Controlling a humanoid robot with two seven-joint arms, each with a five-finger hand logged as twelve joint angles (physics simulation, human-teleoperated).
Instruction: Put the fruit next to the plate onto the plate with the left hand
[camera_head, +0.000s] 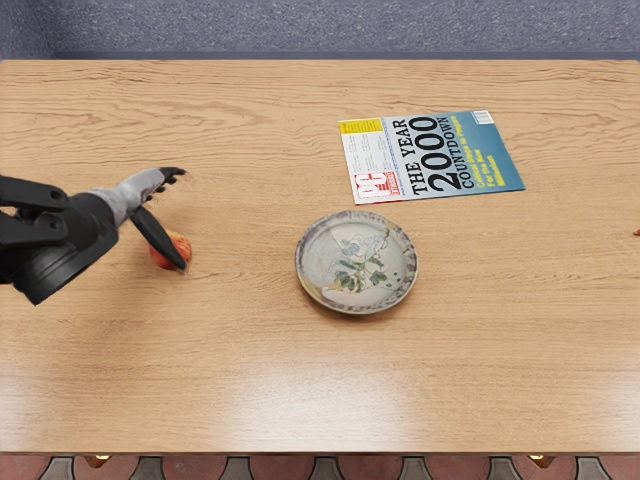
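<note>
Fruit (174, 250) first, since it is what we have to move. From the head view, the only one we have, it is a small round red-orange piece, perhaps an apple or a peach, lying on the wooden table (300, 380) well to the left of the plate (304, 262). Bare wood lies between the two.

The left hand (145, 205) comes in from the left edge and sits right over the fruit. Its fingers (168, 175) stretch out up and to the right, past the fruit. The dark thumb (158, 236) slants down across the fruit's middle. We read the hand as open and spread, with nothing in its grasp. Whether the thumb touches the skin we cannot tell. The right hand does not show.

We judge the fruit to be light and firm, with a smooth skin. A round body like this is likely to roll away if it is nudged from one side only. It should be taken across its widest part, with the thumb on one side and the fingers on the opposite side, closing evenly. A peach would bruise, so the squeeze should be moderate.

The plate looks like glazed pottery, shallow, with a painted pattern, so the fruit ought to be set down gently near its middle. A magazine (430, 155) lies beyond the plate, clear of the path.
</note>
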